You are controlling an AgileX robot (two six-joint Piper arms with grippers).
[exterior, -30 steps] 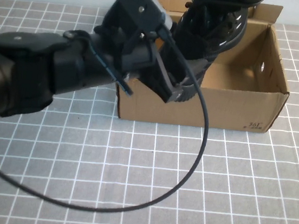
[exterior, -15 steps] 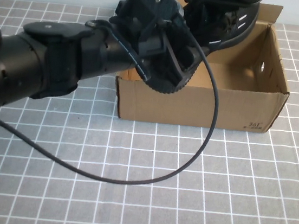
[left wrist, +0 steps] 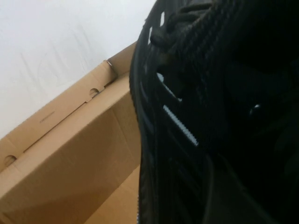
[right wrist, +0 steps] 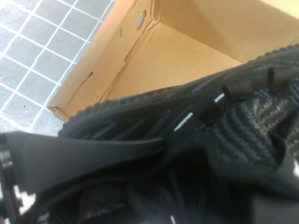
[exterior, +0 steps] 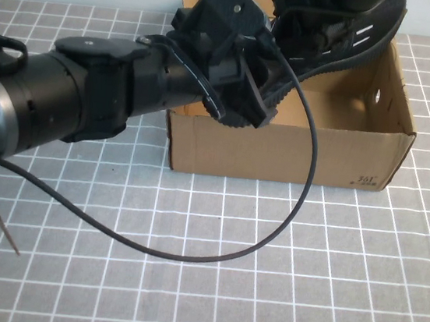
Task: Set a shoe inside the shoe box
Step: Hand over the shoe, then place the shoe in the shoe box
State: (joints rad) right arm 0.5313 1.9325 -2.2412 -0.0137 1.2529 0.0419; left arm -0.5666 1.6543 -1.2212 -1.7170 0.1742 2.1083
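Observation:
The black mesh shoe (exterior: 336, 34) hangs tilted over the open brown shoe box (exterior: 279, 149), its toe up toward the far right and its ridged sole facing the box floor. My left gripper (exterior: 247, 102) reaches over the box's near left corner and is closing on the shoe's heel end. The left wrist view is filled by the shoe (left wrist: 187, 116) with the box wall (left wrist: 70, 154) behind it. My right gripper is at the top edge of the high view. The right wrist view sits tight against the shoe's laced upper (right wrist: 243, 121), above the box's inside (right wrist: 187, 51).
A black cable (exterior: 299, 179) loops from the left arm down over the box's front wall onto the grey grid mat (exterior: 341, 286). The box's lid flap (exterior: 386, 17) stands behind the shoe. A white wall lies beyond the table.
The left arm has pushed farther over the box and lowered slightly. The shoe has swung from hanging steeply to lying flatter, with its toe now out to the far right.

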